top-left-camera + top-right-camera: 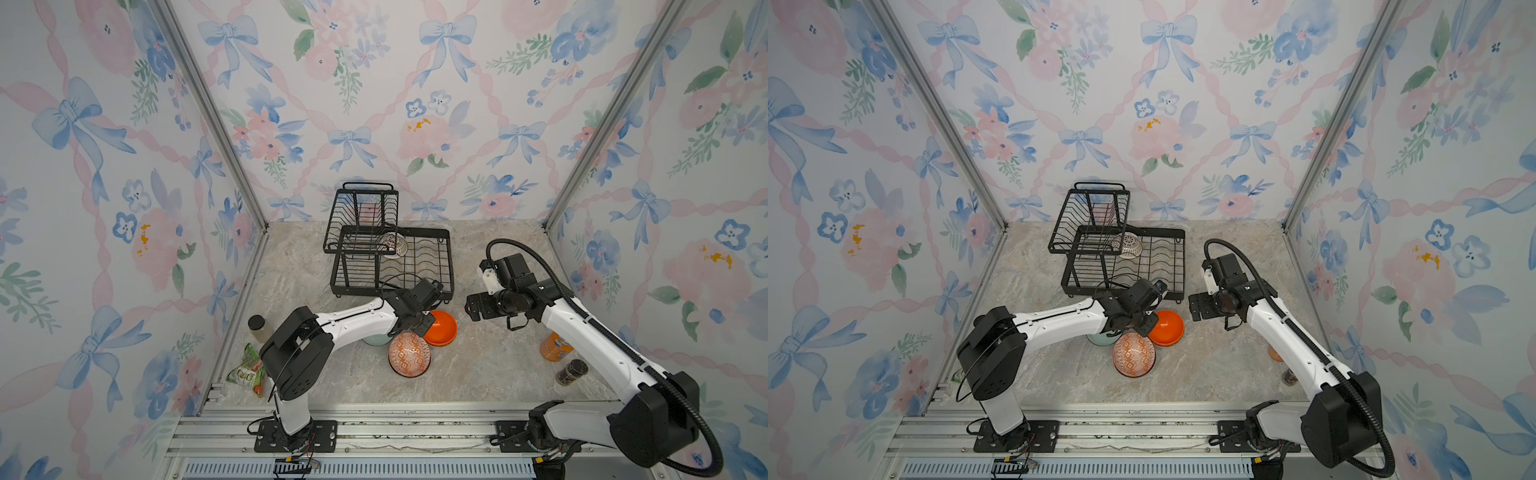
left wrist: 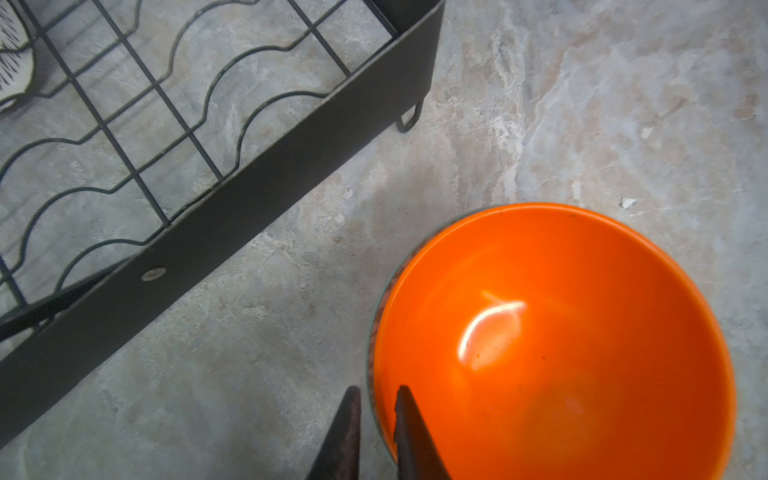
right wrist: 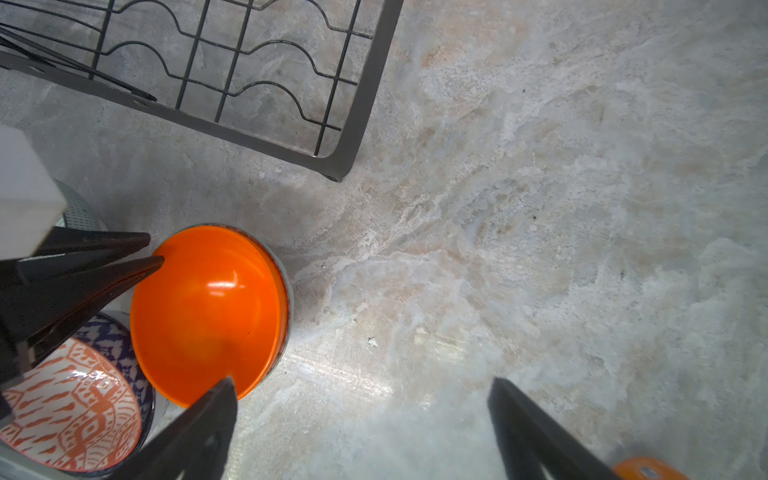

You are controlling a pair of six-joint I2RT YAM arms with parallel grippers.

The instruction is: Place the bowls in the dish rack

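Qty 1 loaded: white-black patterned bowl [image 1: 394,245] in black wire dish rack [image 1: 432,232], lower tray. To load, all on marble worktop [image 1: 478,374]: plain orange bowl [image 1: 442,328], orange-white patterned bowl [image 1: 409,354], mint green bowl [image 1: 376,341]. Left gripper [image 2: 378,388] jaws narrow, astride orange bowl rim, not clamped. Right gripper [image 3: 361,415] jaws wide, empty.

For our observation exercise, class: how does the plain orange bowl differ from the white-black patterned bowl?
The plain orange bowl is one solid colour; the white-black patterned bowl has dark markings on white. The orange bowl is outside the dish rack; the patterned bowl lies in its lower tray. The left claw straddles the orange bowl's rim; no claw nears the patterned bowl. Both are small and round.
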